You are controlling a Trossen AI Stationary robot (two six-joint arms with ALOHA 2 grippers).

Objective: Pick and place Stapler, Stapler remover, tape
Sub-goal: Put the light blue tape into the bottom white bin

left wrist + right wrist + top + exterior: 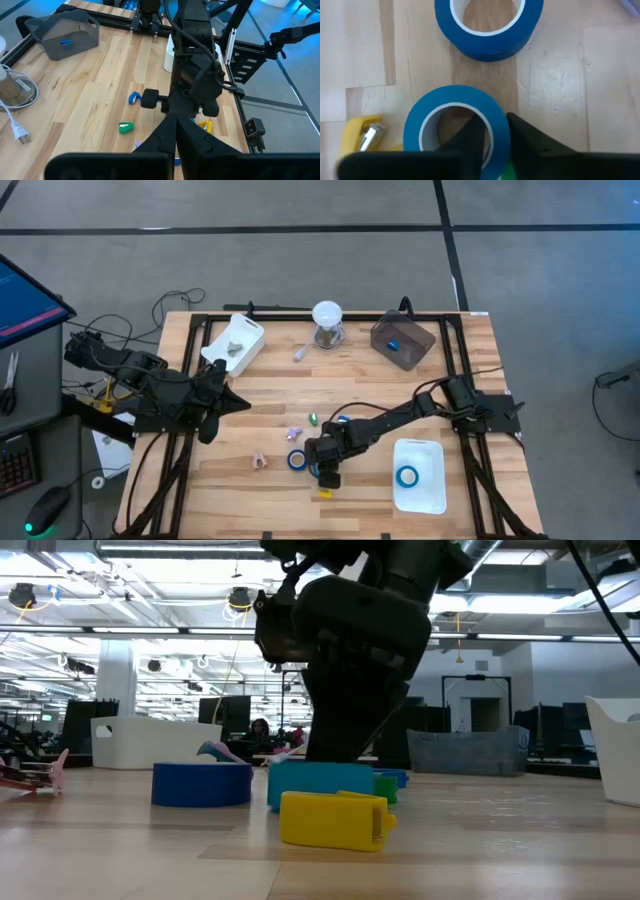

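Even, bright overhead lighting — ceiling lamps (240, 600) glare in the low view; soft shadows on the table (260, 405) (wrist close-up slightly blurred at its edges).

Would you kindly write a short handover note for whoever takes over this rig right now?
Right gripper: down at the table's front middle, jaws straddling the wall of one blue ring-shaped tape roll, one finger inside its core; roll not lifted.
Left gripper: shut, empty, waiting at the table's left.
Second blue tape roll lies on the wood just left of the first.
Done: one blue tape roll sits in the white rectangular tray at front right.
Left: two rolls, plus the small yellow piece and other bits.
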